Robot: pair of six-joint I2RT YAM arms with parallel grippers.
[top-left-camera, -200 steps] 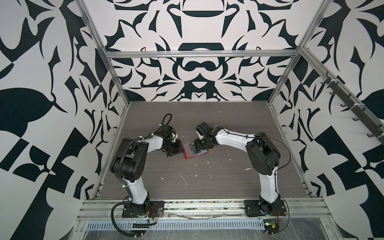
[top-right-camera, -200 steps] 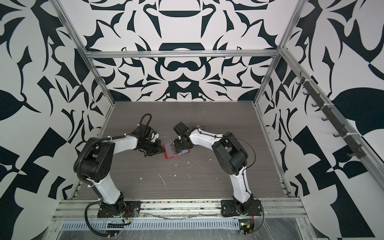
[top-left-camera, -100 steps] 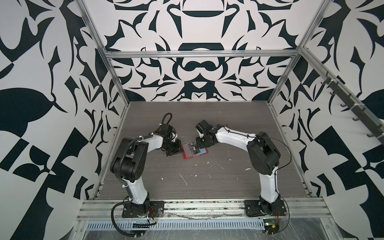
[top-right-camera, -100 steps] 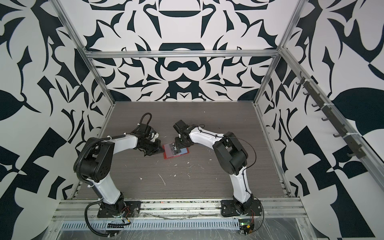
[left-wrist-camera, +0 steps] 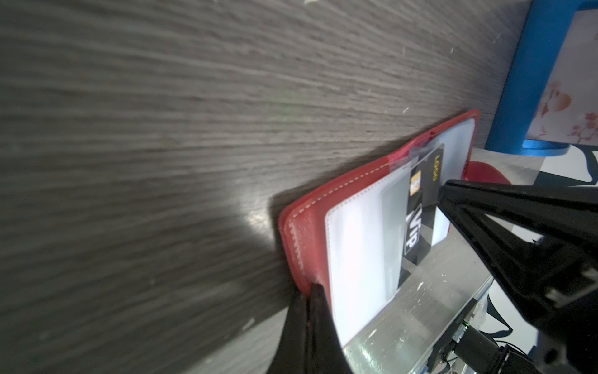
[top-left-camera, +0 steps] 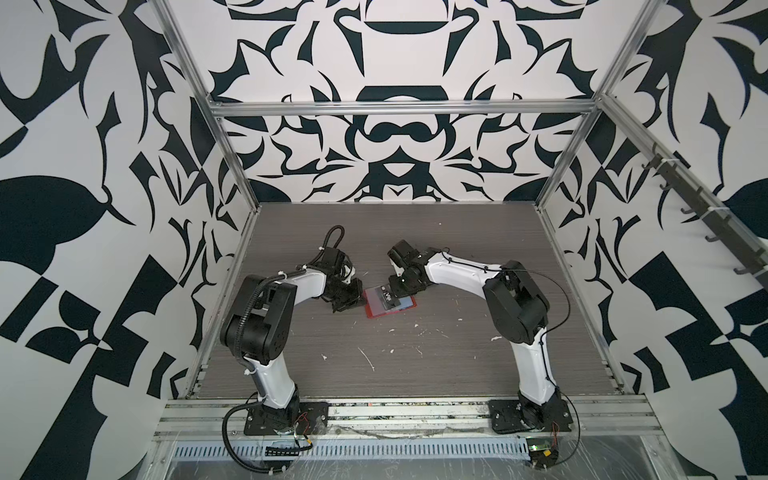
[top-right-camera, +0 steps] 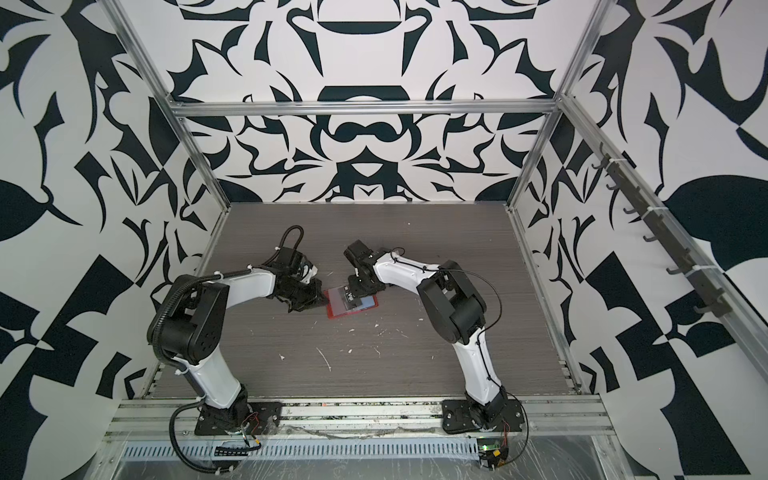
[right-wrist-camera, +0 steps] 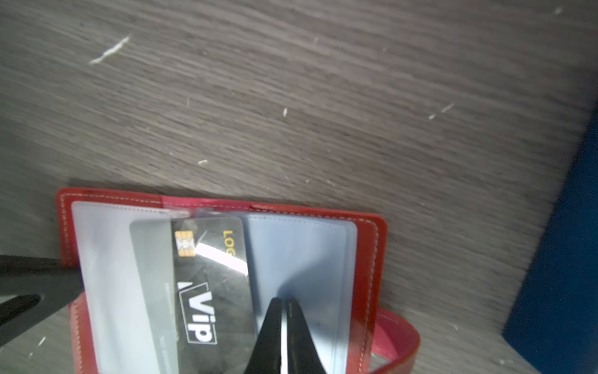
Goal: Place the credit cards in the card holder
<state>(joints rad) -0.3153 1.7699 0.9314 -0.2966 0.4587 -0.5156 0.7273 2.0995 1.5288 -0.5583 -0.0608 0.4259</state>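
The card holder (right-wrist-camera: 372, 275) is a red, grained, leather-look booklet with pale stitching along its rounded edges, lying open and flat on the gray wood-grain table (right-wrist-camera: 291, 97). Clear glossy plastic pockets fill both halves, and a curved red strap (right-wrist-camera: 398, 336) loops out just beside the right fingers. A black card (right-wrist-camera: 207, 291), thin and shiny with a gold chip and white lettering, lies half under the film right next to the right gripper (right-wrist-camera: 282, 304). A pale blue card (right-wrist-camera: 297, 259) shows through the pocket on the fingers' other side.

The right fingertips are pressed almost together with a thin bright sliver between them; I cannot tell whether that is pocket film or a card edge. The left gripper (left-wrist-camera: 312, 289) is clamped tight on the holder's red cover at one corner.

In both top views the arms reach in low from either side, elbows raised and wrists tipped down, the grippers meeting at opposite edges of the holder. A blue plastic rack (left-wrist-camera: 534, 81) stands beyond the right fingers.
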